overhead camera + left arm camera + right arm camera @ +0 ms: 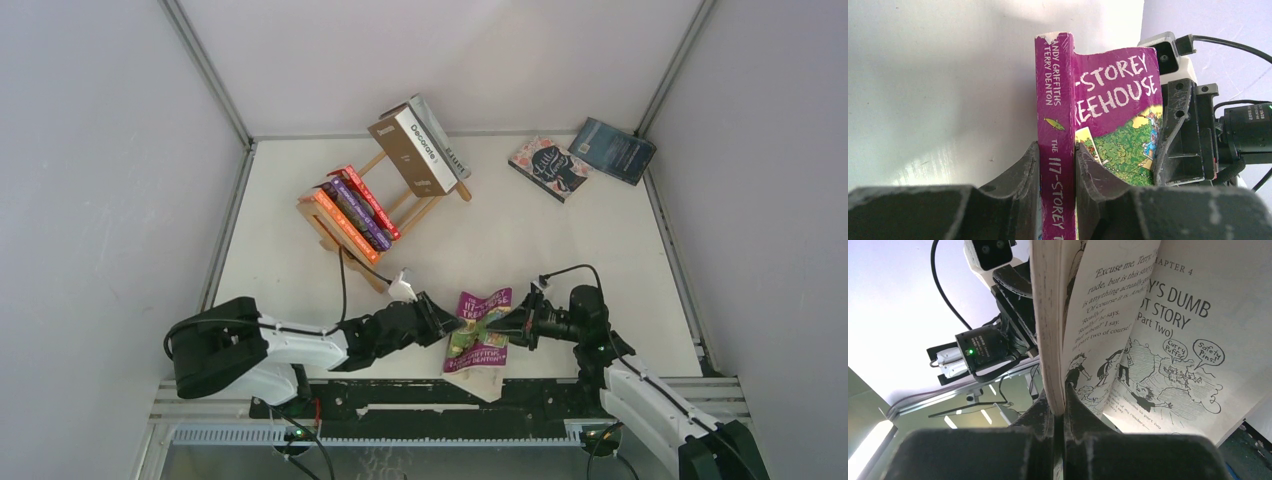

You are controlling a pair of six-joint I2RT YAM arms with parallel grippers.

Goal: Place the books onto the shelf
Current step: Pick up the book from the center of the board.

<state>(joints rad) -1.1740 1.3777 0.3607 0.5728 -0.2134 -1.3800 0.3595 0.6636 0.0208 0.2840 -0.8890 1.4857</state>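
**A:** Where's the purple paperback (478, 338)?

**B:** At the near middle of the table (560, 260), held between the two arms. The left gripper (1058, 160) is clamped on its spine, with a finger (1025, 172) pressed against each side.

**A:** And the right gripper (1058, 412)?

**B:** It is pinched shut on a thin sheaf at the book's edge. The rest of the pages fan open beside it, showing cartoon drawings.

**A:** And the shelf (418, 208)?

**B:** It's at the far left, well apart from the grippers. An orange book (335, 222), purple books (356, 214) and a red book (372, 200) lean together at its left end. A thick brown book (408, 150) and a grey-white book (437, 133) stand at its right end.

**A:** Any others off it?

**B:** Two lie flat at the far right: a dark floral book (548, 168), and just beside it a dark blue book (612, 150) near the corner.
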